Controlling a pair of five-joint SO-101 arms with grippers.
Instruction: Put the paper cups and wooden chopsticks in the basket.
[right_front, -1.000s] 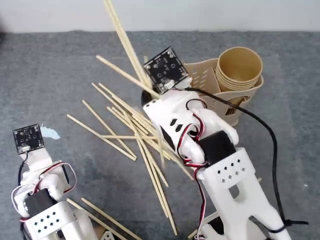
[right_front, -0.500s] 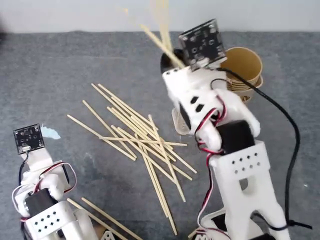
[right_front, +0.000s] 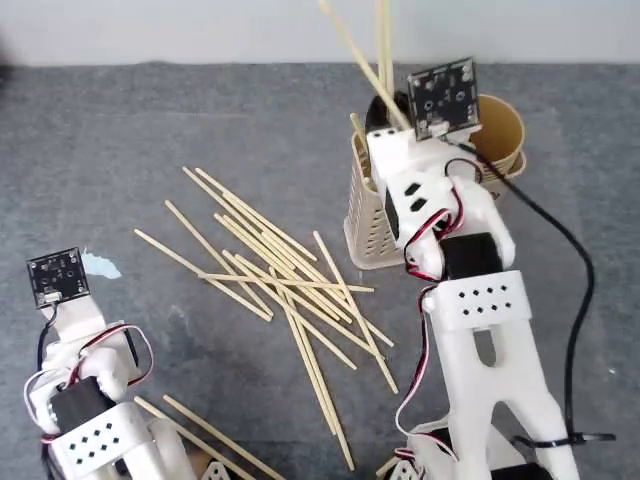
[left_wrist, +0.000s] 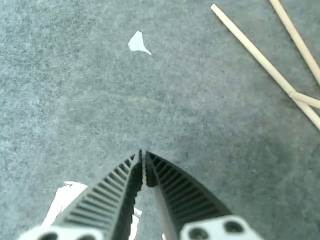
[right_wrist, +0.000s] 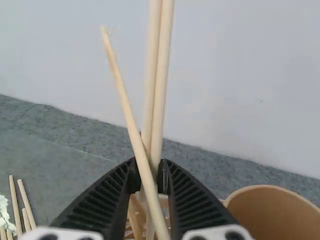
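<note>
Right fingers (right_wrist: 112, 200), clamped on a few pale wooden chopsticks (right_wrist: 155, 75), have swung from the scattered chopstick pile (right_front: 270, 270) on the grey tabletop (right_front: 150, 130) to above the beige perforated basket (right_front: 372, 225) by the tan paper cups (right_front: 500, 125), so a drop looks next; left fingers (left_wrist: 115, 195) closed, empty.

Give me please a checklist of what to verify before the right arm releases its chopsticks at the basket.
1. Grip: the right gripper is shut on the held chopsticks: ok.
2. Bundle aligned: one of them crosses the others at a slant: not ok.
3. Lower ends inside the basket: cannot tell, the right arm hides them.
4. Basket upright: ok.
5. Paper cups seated in the basket: cannot tell.
6. Left gripper out of the way, shut over the grey mat: ok.
</note>
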